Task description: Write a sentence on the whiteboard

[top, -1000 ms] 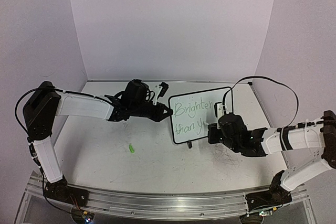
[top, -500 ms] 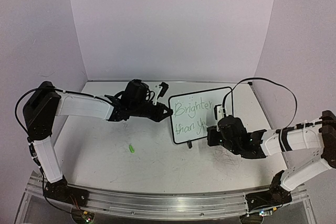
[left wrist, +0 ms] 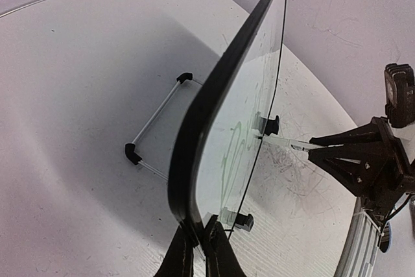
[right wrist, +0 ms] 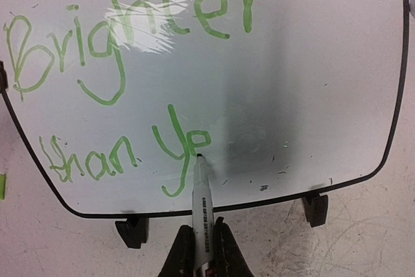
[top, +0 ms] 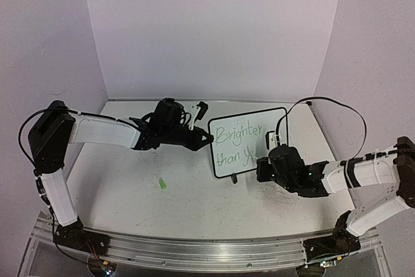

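The whiteboard stands tilted on its black feet at mid table. Its face fills the right wrist view; the left wrist view shows it edge-on. The sentence in green reads "Brighter" above "than ye"; it also shows in the top view. My left gripper is shut on the board's left edge, also seen from above. My right gripper is shut on a white marker whose tip touches the board at the end of "ye". It sits in front of the board's lower right part.
A small green marker cap lies on the scuffed white tabletop left of the board. The board's wire stand rests behind it. Lilac walls close in the back and sides.
My right gripper has crept a little along the board's lower line, and the writing after "than" has grown slightly. The left arm and board have not moved.
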Robot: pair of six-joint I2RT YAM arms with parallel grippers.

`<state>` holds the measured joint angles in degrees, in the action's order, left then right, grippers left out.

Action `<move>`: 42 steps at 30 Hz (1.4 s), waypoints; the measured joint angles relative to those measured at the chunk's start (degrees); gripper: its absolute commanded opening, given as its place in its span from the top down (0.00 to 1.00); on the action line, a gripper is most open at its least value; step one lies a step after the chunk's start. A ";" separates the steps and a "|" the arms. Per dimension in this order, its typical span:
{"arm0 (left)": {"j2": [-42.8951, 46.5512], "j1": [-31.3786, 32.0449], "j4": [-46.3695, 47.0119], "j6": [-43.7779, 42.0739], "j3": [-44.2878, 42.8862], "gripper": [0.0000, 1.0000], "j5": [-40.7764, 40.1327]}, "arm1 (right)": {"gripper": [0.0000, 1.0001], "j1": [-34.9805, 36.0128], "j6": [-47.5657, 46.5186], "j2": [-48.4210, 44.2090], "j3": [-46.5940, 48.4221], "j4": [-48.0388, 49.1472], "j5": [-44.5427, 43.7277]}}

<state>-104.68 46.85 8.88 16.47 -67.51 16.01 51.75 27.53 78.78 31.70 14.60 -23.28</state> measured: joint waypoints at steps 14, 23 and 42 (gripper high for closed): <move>0.00 0.00 0.00 -0.04 0.00 1.00 0.04 | 1.00 -0.08 -2.88 -9.77 -2.60 -0.34 -0.94; 0.02 0.00 -0.02 -0.15 0.00 1.00 0.02 | 1.00 -0.09 -3.70 -9.29 -2.71 -0.30 -0.38; 0.02 0.00 -0.02 -0.14 0.00 1.00 0.02 | 1.00 -0.33 -4.72 -8.02 -2.71 -0.21 -0.24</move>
<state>-104.66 46.85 8.86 16.33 -67.51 16.03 51.42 22.81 70.76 28.99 14.39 -23.53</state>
